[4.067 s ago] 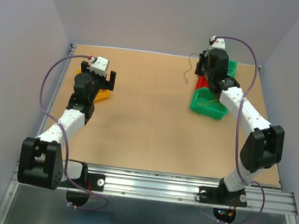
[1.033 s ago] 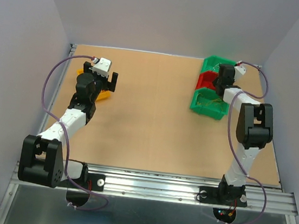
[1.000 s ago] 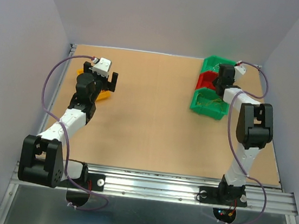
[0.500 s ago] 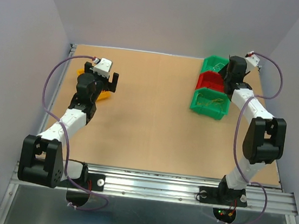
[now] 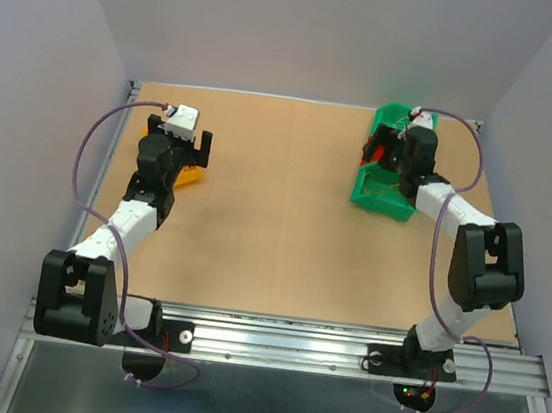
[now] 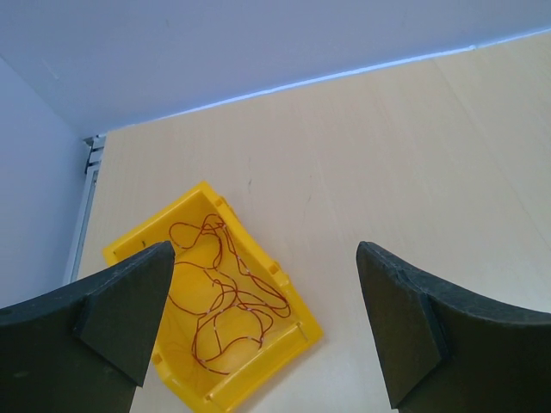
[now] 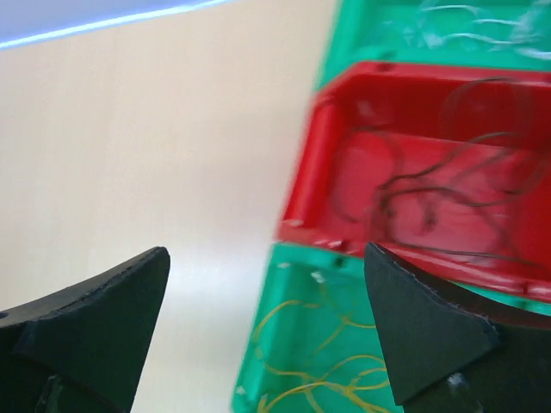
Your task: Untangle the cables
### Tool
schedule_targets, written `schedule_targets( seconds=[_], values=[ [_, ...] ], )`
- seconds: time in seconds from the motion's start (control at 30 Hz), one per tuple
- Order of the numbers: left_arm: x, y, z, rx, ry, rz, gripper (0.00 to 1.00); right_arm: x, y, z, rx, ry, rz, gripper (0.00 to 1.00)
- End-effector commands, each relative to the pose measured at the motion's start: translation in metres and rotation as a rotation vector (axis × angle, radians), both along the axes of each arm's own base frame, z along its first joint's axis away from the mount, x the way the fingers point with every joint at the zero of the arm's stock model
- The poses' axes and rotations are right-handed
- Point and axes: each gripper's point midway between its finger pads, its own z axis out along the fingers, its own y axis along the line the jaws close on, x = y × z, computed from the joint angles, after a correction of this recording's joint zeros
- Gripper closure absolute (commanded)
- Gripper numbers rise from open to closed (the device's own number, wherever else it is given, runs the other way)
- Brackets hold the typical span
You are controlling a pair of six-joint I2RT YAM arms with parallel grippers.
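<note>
Left gripper (image 6: 263,249) and right gripper (image 7: 265,251) both wide open, empty. Tan tabletop (image 5: 275,216) below, grey-lilac walls (image 5: 308,29) around. Cables (image 7: 413,198) in red bin (image 7: 310,163) ahead-right of right gripper.

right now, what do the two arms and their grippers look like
Both the left arm and right arm have white tubular links joined by chunky black joint housings. A thin purple cable loops along each, and a small white camera block sits at each wrist. The left gripper and right gripper each have two matte black, wedge-shaped fingers.
</note>
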Motion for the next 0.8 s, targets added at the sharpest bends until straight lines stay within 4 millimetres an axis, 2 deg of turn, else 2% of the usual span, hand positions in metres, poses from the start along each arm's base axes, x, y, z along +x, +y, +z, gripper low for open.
schedule_targets(
  seconds=[0.0,0.07,0.13,0.17,0.2,0.23,0.3,0.33,0.37,0.4,0.43,0.57,0.63,0.7,0.73,0.77],
  values=[
    [0.008,0.02,0.03,-0.069,-0.071,0.032,0.01,-0.024,0.051,0.061,0.062,-0.306,0.283,0.0],
    [0.006,0.017,0.031,-0.079,-0.069,0.0,0.01,-0.042,0.059,0.059,0.078,-0.33,0.346,0.0],
    [0.001,0.01,0.032,-0.073,-0.068,-0.045,0.01,-0.052,0.064,0.068,0.097,-0.367,0.382,0.0],
    [-0.002,0.0,0.033,-0.069,-0.07,-0.105,0.01,-0.064,0.064,0.067,0.103,-0.374,0.388,0.0],
    [-0.007,-0.005,0.033,-0.067,-0.07,-0.133,0.01,-0.069,0.064,0.075,0.105,-0.412,0.388,0.0],
    [-0.014,-0.011,0.042,-0.062,-0.096,-0.177,0.01,-0.076,0.062,0.075,0.108,-0.425,0.382,0.0],
    [-0.023,-0.014,0.049,-0.057,-0.119,-0.196,0.01,-0.095,0.054,0.084,0.105,-0.465,0.357,0.0],
    [-0.029,-0.014,0.046,-0.048,-0.12,-0.197,0.01,-0.1,0.049,0.091,0.1,-0.488,0.333,0.0],
    [-0.038,-0.011,0.059,-0.041,-0.161,-0.184,0.01,-0.105,0.045,0.095,0.102,-0.5,0.314,0.0],
    [-0.045,-0.008,0.057,-0.028,-0.165,-0.173,0.01,-0.119,0.039,0.102,0.108,-0.522,0.292,0.0],
    [-0.055,-0.002,0.069,-0.026,-0.207,-0.142,0.01,-0.126,0.038,0.104,0.111,-0.533,0.29,0.0],
    [-0.089,0.013,0.073,-0.01,-0.281,-0.065,0.01,-0.167,0.031,0.112,0.172,-0.581,0.273,0.0],
    [-0.107,0.022,0.067,-0.014,-0.313,-0.021,0.01,-0.186,0.028,0.107,0.204,-0.578,0.263,0.0],
    [-0.119,0.026,0.061,-0.022,-0.334,0.005,0.01,-0.194,0.024,0.101,0.214,-0.566,0.246,0.0],
    [-0.124,0.027,0.047,-0.024,-0.325,0.008,0.01,-0.197,0.019,0.096,0.212,-0.546,0.218,0.0],
    [-0.133,0.027,0.053,-0.008,-0.372,0.005,0.01,-0.202,0.015,0.095,0.208,-0.549,0.198,0.0]
  ],
)
